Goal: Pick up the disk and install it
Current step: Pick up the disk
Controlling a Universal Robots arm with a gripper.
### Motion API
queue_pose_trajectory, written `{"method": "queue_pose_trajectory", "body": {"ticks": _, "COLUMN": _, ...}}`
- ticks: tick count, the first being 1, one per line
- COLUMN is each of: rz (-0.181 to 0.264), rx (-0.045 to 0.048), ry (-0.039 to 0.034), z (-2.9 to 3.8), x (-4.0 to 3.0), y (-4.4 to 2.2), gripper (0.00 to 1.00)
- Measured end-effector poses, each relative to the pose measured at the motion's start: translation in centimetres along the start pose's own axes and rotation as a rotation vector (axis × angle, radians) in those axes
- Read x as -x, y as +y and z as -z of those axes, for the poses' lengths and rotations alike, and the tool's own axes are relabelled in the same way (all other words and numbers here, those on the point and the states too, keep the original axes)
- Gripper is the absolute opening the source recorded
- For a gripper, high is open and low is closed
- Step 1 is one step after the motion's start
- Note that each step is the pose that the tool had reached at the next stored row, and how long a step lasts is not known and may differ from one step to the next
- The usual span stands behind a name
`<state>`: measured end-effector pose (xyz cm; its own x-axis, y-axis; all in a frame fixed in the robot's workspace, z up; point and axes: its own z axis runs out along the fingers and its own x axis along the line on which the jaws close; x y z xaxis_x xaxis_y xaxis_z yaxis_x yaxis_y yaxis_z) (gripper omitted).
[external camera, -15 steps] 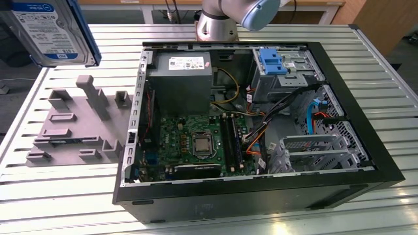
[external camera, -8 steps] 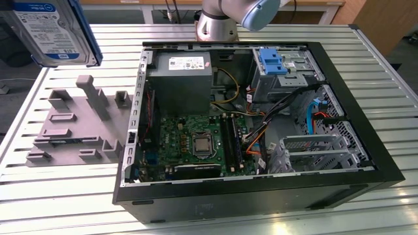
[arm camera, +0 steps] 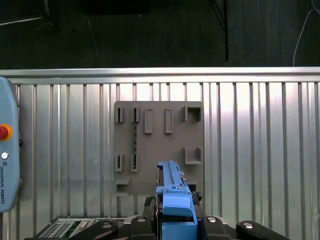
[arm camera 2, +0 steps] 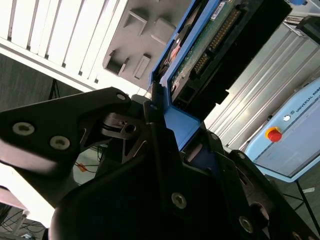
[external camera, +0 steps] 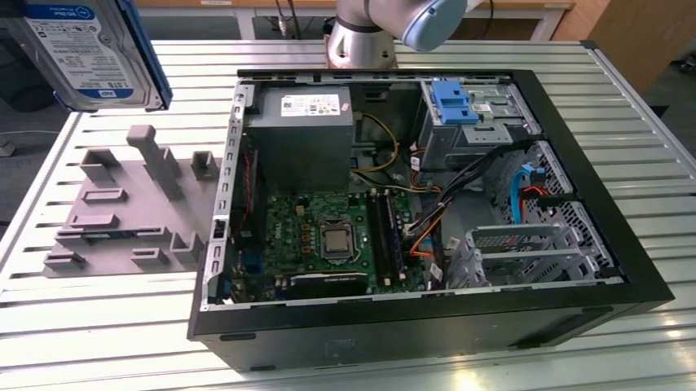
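I saw the gripper (arm camera 2: 167,132) clenched on the disk (external camera: 93,53). In the second wrist view, the black fingers (arm camera 2: 155,145) pressed on the blue carrier (arm camera 2: 182,127) from both sides. The green circuit side of the disk showed just past them.

In the exterior view, the disk hung in the air high on the exterior view's left, close to the camera. Its white-and-blue label faced the camera and the blue carrier ran along its edge. It was above the grey holder (external camera: 130,204) and well apart from it. In the first wrist view, I looked down along the carrier edge onto the same holder, which lay flat on the slatted tabletop (arm camera: 260,150).

The open case (external camera: 435,326) lay on its side on the tabletop, just beside the holder, on the exterior view's right of it. Inside it I could see the green motherboard (external camera: 315,236), and behind that the grey power supply (external camera: 299,138) with a white sticker. A lone blue bracket (external camera: 455,102) sat in the bay at the far corner, and a metal cage (external camera: 522,248) stood in the near corner. The disk was not in the case.

The arm (external camera: 364,32) rose from behind the case. A light blue pendant (arm camera: 6,150) with a red button was visible in both wrist views, beside the tabletop.
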<state>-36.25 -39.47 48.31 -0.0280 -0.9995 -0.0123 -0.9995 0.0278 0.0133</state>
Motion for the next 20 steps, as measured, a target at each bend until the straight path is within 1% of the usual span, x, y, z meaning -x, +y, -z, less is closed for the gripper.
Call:
{"method": "queue_pose_trajectory", "body": {"ticks": 6, "rz": 0.0, "rx": 0.0, "ry": 0.0, "z": 0.0, "x": 0.0, "y": -0.02, "gripper": 0.36}}
{"method": "queue_pose_trajectory", "body": {"ticks": 13, "rz": 0.0, "rx": 0.0001, "ry": 0.0, "z": 0.01, "x": 0.02, "y": -0.66, "gripper": 0.36}}
{"method": "queue_pose_trajectory", "body": {"ticks": 20, "rz": 0.0, "rx": 0.0, "ry": 0.0, "z": 0.01, "x": -0.27, "y": -0.73, "gripper": 0.36}}
